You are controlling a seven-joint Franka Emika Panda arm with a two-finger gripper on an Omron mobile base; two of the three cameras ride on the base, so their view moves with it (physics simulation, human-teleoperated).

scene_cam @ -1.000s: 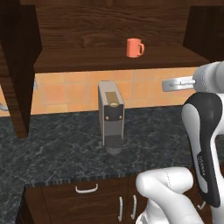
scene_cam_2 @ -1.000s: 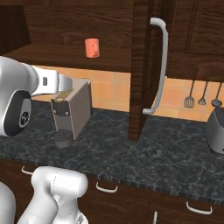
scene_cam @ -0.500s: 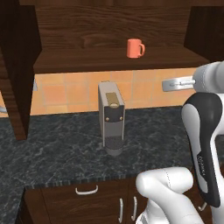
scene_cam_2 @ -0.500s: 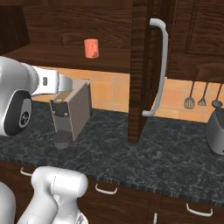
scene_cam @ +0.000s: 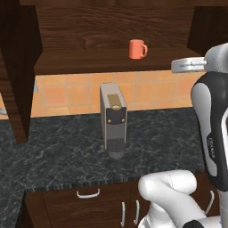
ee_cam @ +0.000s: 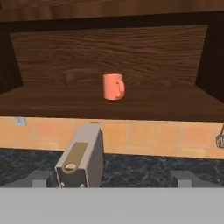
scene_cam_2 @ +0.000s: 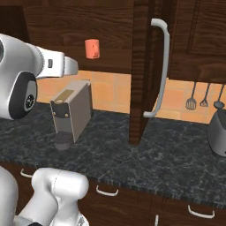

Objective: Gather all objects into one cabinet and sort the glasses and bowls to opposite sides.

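A salmon-orange mug (scene_cam: 137, 49) (scene_cam_2: 92, 48) (ee_cam: 113, 86) stands upright on the open shelf of the dark brown wooden cabinet (ee_cam: 52, 103), its handle turned to the right in the hand view. My gripper (ee_cam: 112, 179) is open, its fingertips (ee_cam: 40, 178) spread wide with nothing between them. It hangs in front of the shelf at about its height, well short of the mug. The other cups, the bowl and the grey-blue slab shelf are out of view.
A grey coffee machine (scene_cam: 113, 119) (scene_cam_2: 70, 111) (ee_cam: 81, 159) stands on the dark stone counter (scene_cam: 58, 151) below the shelf. A cabinet door with a long handle (scene_cam_2: 160, 66) juts out at the right. Utensils (scene_cam_2: 191, 98) hang beside a grey pot (scene_cam_2: 219, 132).
My hand and forearm have risen toward shelf height in the last half second. The mug and the coffee machine have not moved.
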